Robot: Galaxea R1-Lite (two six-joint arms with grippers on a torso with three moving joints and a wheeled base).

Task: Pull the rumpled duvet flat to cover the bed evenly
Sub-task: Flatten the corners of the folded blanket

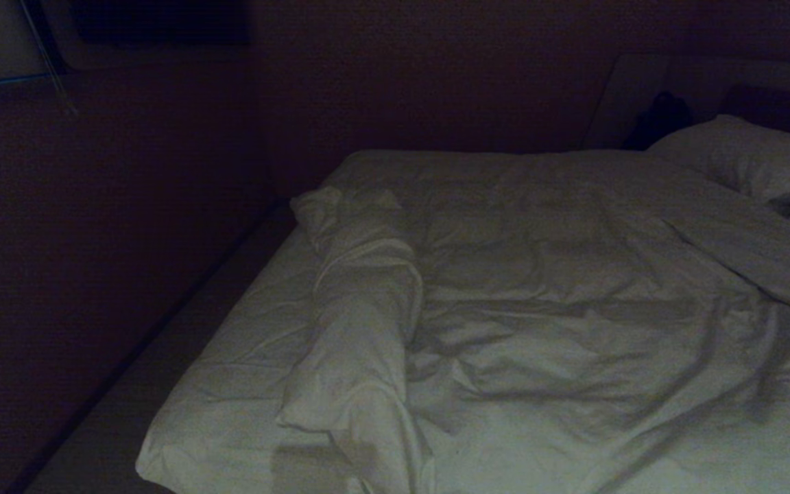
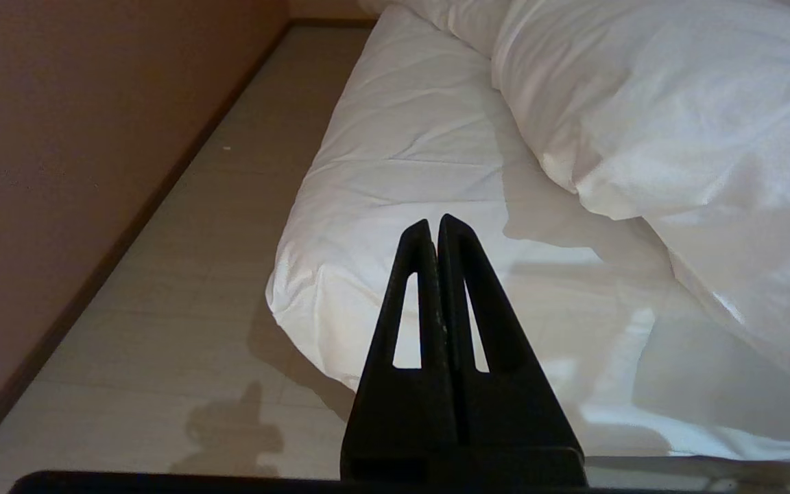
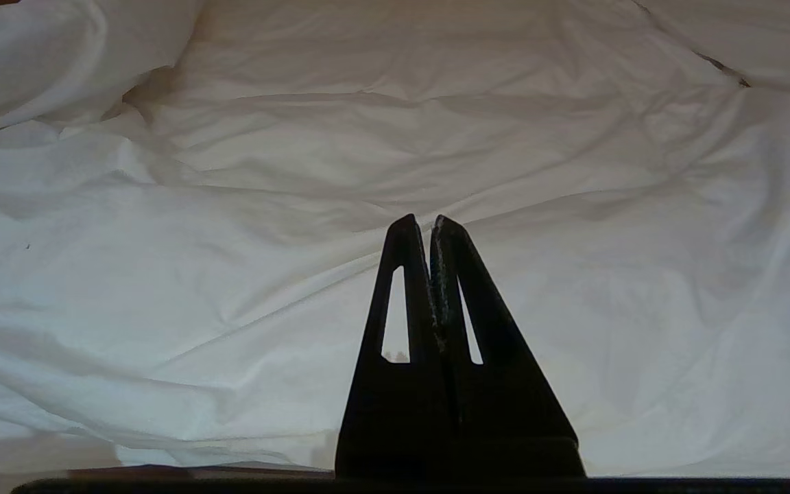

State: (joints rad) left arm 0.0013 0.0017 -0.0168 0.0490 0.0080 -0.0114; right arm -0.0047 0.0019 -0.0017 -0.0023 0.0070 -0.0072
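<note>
- The bed (image 1: 230, 357) sits close to a dark wall, with a thin strip of floor (image 2: 182, 274) between them.
- The duvet (image 1: 539, 288) lies over most of the bed, but it is all wrinkly.
- One edge of the duvet is folded back on itself into a long puffy roll (image 1: 361, 315), and this roll runs from the far part of the bed to the near edge.
- Because of that roll, the thin sheet (image 1: 244, 350) on the side by the wall shows bare (the duvet does not reach that side at all).
- A pillow (image 1: 745, 158) rests at the head of the bed, far away on the right.
- The left gripper (image 2: 434, 223) has its two black fingers pressed together and holds nothing. It points at the bare corner of the sheet, with the puffy roll just beside it.
- The right gripper (image 3: 422, 223) is pressed together too, with nothing in it. It hangs over the wide wrinkly middle of the duvet and does not touch it.
- Neither arm shows in the head view, so I think both are waiting and no pulling has begun.
- I think the roll must be grabbed first and pulled toward the wall side, since that is where the bed is not covered.
</note>
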